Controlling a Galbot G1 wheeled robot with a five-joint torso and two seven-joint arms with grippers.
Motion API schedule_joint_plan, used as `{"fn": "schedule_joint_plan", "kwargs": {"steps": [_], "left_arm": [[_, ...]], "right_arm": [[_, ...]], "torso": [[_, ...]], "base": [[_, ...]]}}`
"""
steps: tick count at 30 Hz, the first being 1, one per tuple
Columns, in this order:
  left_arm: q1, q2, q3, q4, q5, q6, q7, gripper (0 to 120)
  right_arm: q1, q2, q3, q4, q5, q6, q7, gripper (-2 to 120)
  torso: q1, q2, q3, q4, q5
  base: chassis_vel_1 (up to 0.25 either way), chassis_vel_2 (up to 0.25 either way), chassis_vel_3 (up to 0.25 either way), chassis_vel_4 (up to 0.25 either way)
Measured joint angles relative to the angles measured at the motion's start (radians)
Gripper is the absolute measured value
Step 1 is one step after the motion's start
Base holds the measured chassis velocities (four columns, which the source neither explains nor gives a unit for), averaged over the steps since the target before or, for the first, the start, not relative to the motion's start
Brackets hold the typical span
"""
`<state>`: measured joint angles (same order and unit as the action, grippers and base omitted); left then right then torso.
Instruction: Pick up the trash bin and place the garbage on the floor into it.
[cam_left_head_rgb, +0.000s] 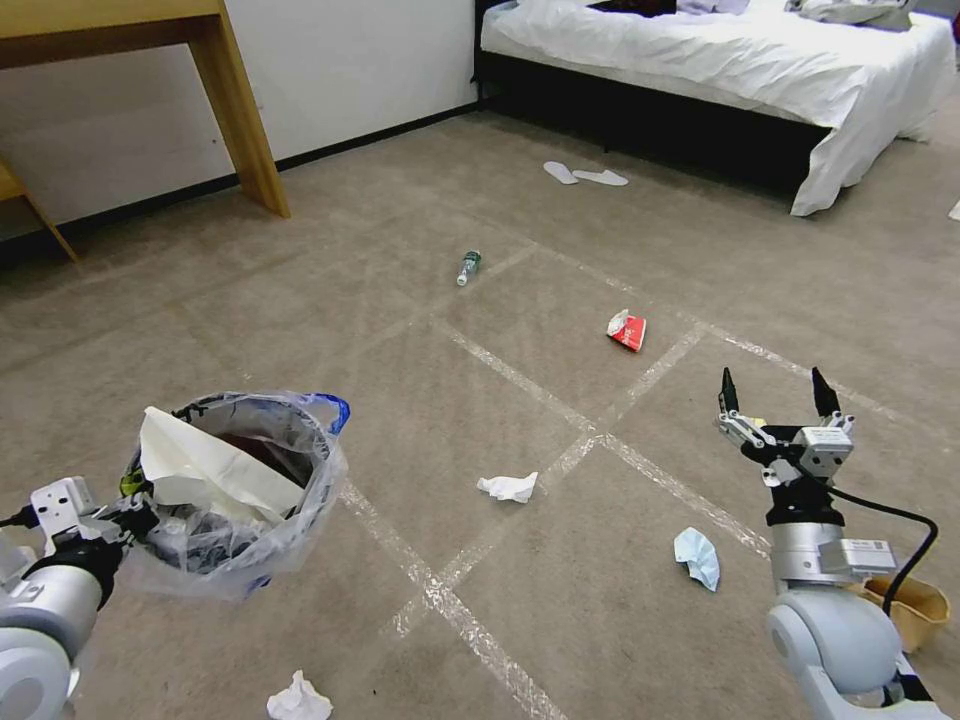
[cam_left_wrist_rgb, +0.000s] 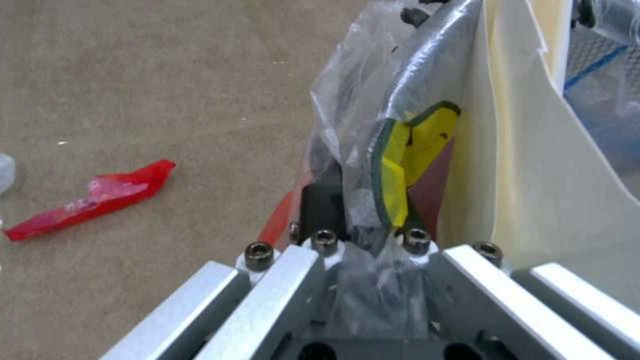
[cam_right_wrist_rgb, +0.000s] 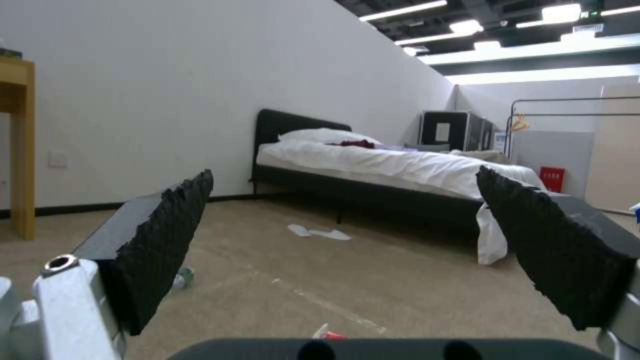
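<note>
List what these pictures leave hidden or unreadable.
- Head view: the trash bin interior, covered by a white sheet and crinkled bag.
- Head view: the bottle label, too small.
- Head view: the brown paper bag, partly behind the right arm.
- Left wrist view: the left gripper fingertips, wrapped in plastic.

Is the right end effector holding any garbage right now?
No, the right end effector is open and empty, raised above the floor.
</note>
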<state>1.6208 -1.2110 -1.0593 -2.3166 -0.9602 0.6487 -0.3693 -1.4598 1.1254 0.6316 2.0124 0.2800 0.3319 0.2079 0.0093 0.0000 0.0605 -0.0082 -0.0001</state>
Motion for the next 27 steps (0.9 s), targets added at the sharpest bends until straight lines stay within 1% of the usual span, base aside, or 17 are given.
{"fn": "schedule_joint_plan", "kwargs": {"steps": [17, 18, 19, 20, 21, 22, 23, 24, 25, 26, 27], "left_arm": [[-0.001, -0.01, -0.001, 0.003, 0.002, 0.0, 0.0, 0], [0.001, -0.01, -0.003, 0.003, 0.003, -0.001, 0.0, 0], [0.002, -0.012, -0.004, 0.004, 0.004, -0.001, 0.0, 0], [0.002, -0.012, -0.004, 0.004, 0.004, -0.001, 0.0, 0], [0.003, -0.014, -0.004, 0.004, 0.004, -0.002, 0.0, 0], [0.003, -0.016, -0.004, 0.006, 0.006, -0.002, 0.001, 0], [0.003, -0.016, -0.004, 0.006, 0.006, -0.002, 0.001, 0], [0.004, -0.016, -0.002, 0.009, 0.009, -0.003, 0.001, 0], [0.004, -0.016, -0.001, 0.012, 0.011, -0.005, 0.002, 0], [0.004, -0.016, -0.001, 0.012, 0.011, -0.005, 0.002, 0], [0.002, -0.015, -0.001, 0.017, 0.012, -0.006, 0.003, 0]], "right_arm": [[0.008, -0.014, 0.004, -0.016, 0.008, -0.006, 0.012, 100], [0.011, -0.014, 0.001, -0.016, 0.009, -0.029, 0.033, 100], [0.013, -0.019, -0.004, -0.01, 0.022, -0.077, 0.065, 100], [0.013, -0.019, -0.004, -0.01, 0.022, -0.077, 0.065, 100], [0.013, -0.028, -0.008, -0.002, 0.034, -0.134, 0.103, 100], [0.013, -0.043, -0.014, 0.004, 0.051, -0.217, 0.173, 100], [0.013, -0.043, -0.014, 0.004, 0.051, -0.217, 0.173, 100], [0.011, -0.06, -0.016, 0.01, 0.067, -0.331, 0.241, 100], [0.009, -0.075, -0.018, 0.015, 0.09, -0.418, 0.288, 100], [0.009, -0.075, -0.018, 0.015, 0.09, -0.418, 0.288, 100], [0.009, -0.096, -0.025, 0.014, 0.127, -0.524, 0.35, 100]], "torso": [[0.0, 0.0, 0.0, 0.0, 0.0], [0.0, 0.0, 0.0, -0.0001, 0.0], [0.0, 0.0, 0.0, 0.0, 0.0002], [0.0, 0.0, 0.0, 0.0, 0.0002], [0.0, 0.0, 0.0, 0.0, 0.0002], [0.0, 0.0, 0.0, 0.0, -0.0002], [0.0, 0.0, 0.0, 0.0, -0.0002], [0.0, 0.0, 0.0, 0.0001, 0.0], [0.0, 0.0, 0.0, -0.0001, 0.0002], [0.0, 0.0, 0.0, -0.0001, 0.0002], [0.0, 0.0, 0.0, 0.0, -0.0001]], "base": [[0.0, 0.0, 0.0, 0.0], [0.0, 0.0, 0.0, 0.0], [0.0, 0.0, 0.0, 0.0], [0.0, 0.0, 0.0, 0.0], [0.0, 0.0, 0.0, 0.0], [0.0, 0.0, 0.0, 0.0], [0.0, 0.0, 0.0, 0.0], [0.0, 0.0, 0.0, 0.0], [0.0, 0.0, 0.0, 0.0], [0.0, 0.0, 0.0, 0.0], [0.0, 0.0, 0.0, 0.0]]}}
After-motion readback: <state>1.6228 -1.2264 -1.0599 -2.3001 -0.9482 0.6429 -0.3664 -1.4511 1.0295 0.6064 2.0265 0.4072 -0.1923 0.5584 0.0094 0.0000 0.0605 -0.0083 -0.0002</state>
